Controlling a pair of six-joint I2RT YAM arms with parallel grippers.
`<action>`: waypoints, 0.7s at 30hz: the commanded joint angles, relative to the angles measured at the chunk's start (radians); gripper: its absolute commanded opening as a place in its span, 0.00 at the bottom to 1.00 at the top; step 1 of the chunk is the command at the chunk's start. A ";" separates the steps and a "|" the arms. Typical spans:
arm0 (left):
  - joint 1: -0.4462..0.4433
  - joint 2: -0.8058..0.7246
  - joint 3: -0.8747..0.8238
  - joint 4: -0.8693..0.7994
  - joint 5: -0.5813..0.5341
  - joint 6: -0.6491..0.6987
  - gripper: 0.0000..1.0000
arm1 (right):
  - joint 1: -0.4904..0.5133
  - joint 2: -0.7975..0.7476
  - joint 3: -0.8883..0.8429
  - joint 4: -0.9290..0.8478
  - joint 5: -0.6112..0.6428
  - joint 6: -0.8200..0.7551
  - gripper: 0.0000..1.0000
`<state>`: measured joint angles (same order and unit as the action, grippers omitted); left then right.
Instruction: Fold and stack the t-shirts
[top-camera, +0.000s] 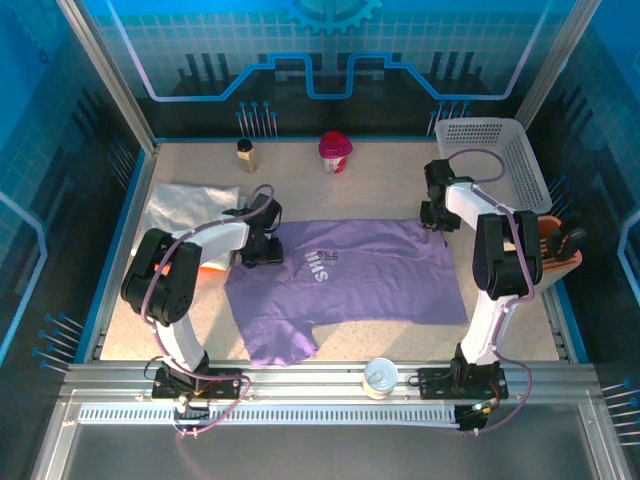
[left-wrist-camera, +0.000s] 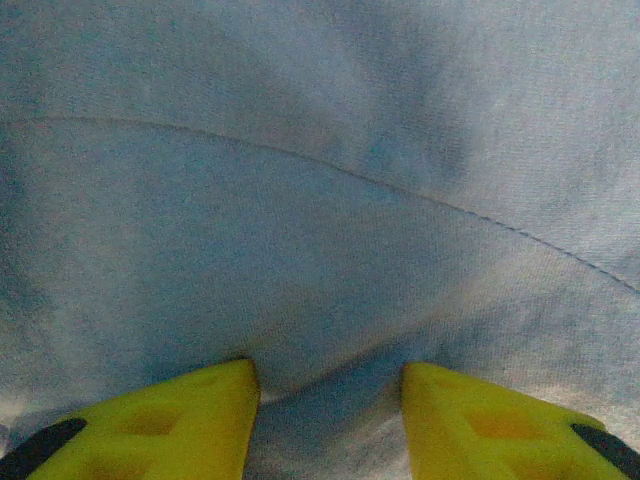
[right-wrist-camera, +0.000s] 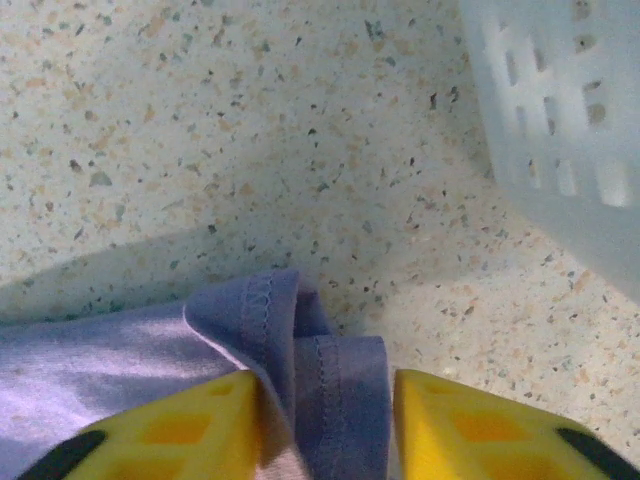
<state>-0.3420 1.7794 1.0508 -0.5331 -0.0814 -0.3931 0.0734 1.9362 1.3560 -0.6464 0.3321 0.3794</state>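
Shirt being worked is the lavender t-shirt, lying spread flat at mid-bench, lettering up, between the 2 arms. Stitched hem edge is sitting at the robot's right and 1 sleeve is trailing toward the near left. So it is probably pointing collar-left, with its long axis running left-right across the bench.

Right fingers are flanking a bunched fold of hem at the far right corner. Cloth is filling the gap, but they are not yet holding it, as far as I can judge. Left fingers are standing part-spread at the shirt's far left edge, with cloth puckering between them. I cannot tell if it is pinched.

White t-shirt is lying at far left, and something orange is peeking under the left arm. Basket is sitting just beyond the right fingers.

Step in hand is likely the first fold. For doing it well:
- both grips are needing full cloth thickness
- both corners are wanting an even lift
- the far edge is wanting carrying parallel to the long axis, keeping the hem clear of the basket.
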 joint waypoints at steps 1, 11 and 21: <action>0.012 0.033 -0.032 -0.093 0.014 -0.014 0.45 | -0.008 0.021 0.009 -0.045 -0.003 0.008 0.23; 0.013 0.039 -0.025 -0.098 0.015 -0.009 0.44 | -0.057 0.014 0.021 -0.092 0.067 0.085 0.03; 0.012 0.049 -0.018 -0.102 0.013 -0.006 0.44 | -0.097 -0.023 -0.038 -0.054 -0.003 0.124 0.52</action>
<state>-0.3420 1.7809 1.0527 -0.5365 -0.0818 -0.3931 -0.0109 1.9297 1.3514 -0.6636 0.3645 0.4923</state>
